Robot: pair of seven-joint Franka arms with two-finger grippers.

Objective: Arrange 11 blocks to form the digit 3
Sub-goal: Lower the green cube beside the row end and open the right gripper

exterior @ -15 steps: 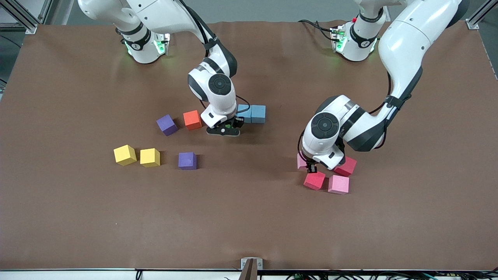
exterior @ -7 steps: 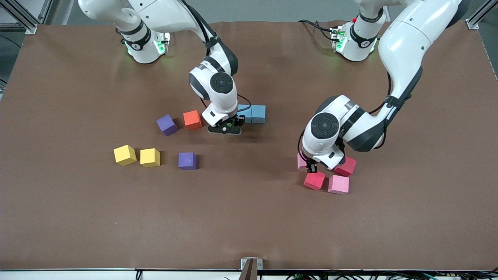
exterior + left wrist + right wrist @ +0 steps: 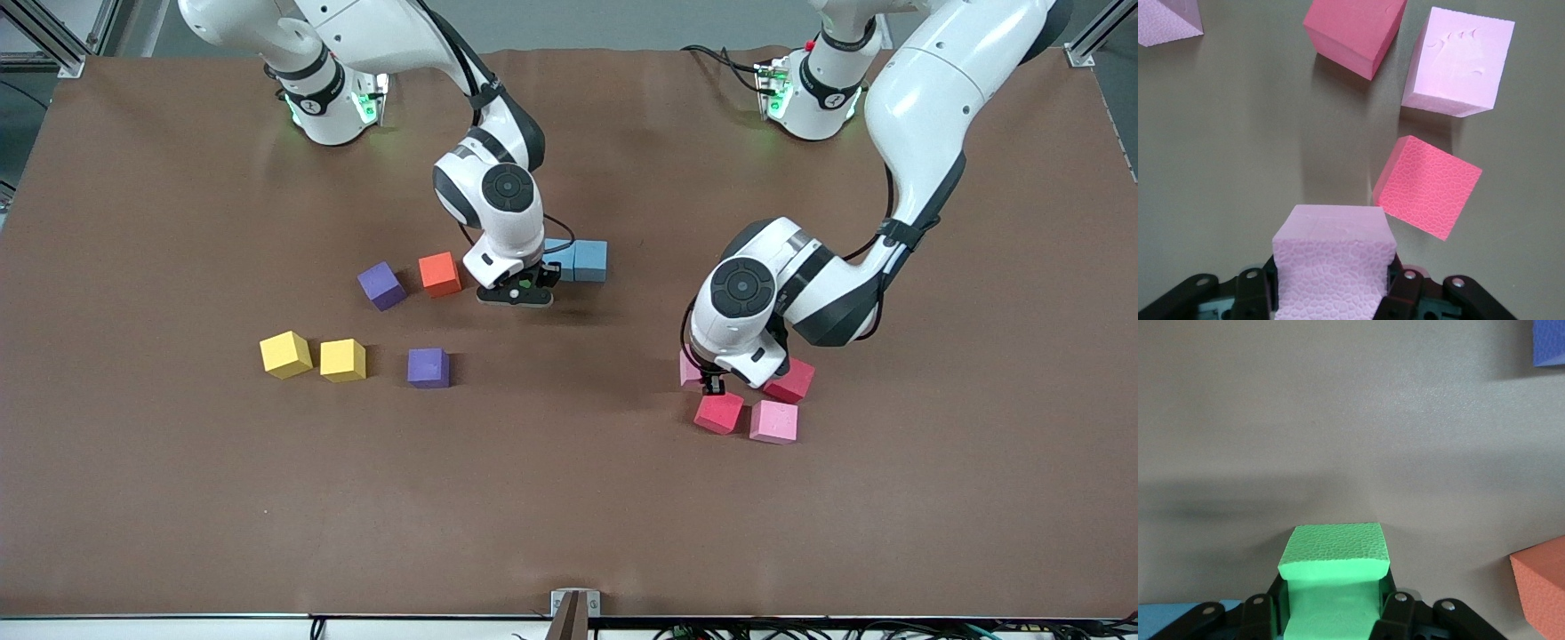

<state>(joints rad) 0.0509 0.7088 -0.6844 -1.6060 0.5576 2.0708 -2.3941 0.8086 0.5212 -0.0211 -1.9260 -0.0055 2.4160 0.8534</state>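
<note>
**Operator:** Report the right arm's status.

**Technician:** The right gripper (image 3: 1331, 613) is clamped on the small green foam cube (image 3: 1333, 580), one finger on each side face. It is low over the brown table mat (image 3: 569, 498), between the orange foam cube (image 3: 440, 273) and the row of light blue foam cubes (image 3: 589, 260). Two blue cubes show clear in the front view; a blue corner beside the gripper appears in the right wrist view.

**Operator:** What relation governs placement?

**Technician:** The green cube heads the column, so it should seat touching the blue row's end cube, on the side nearer the front camera, faces parallel. In my judgement it is close to that seat but not yet confirmed flush.

**Operator:** Left arm?

**Technician:** The left gripper (image 3: 1331, 293) is closed on a pale pink foam cube (image 3: 1333, 257), among the cluster at the left arm's end: two red foam cubes (image 3: 1428, 187) (image 3: 1353, 32) and a second pink foam cube (image 3: 1459, 59). The nearest red cube lies just beside the held one; lifting straight up should avoid dragging it.

**Operator:** Remaining pieces?

**Technician:** Two purple foam cubes (image 3: 381, 284) (image 3: 428, 367) lie loose toward the right arm's end. Two yellow foam cubes (image 3: 285, 354) (image 3: 343, 360) are not required.
</note>
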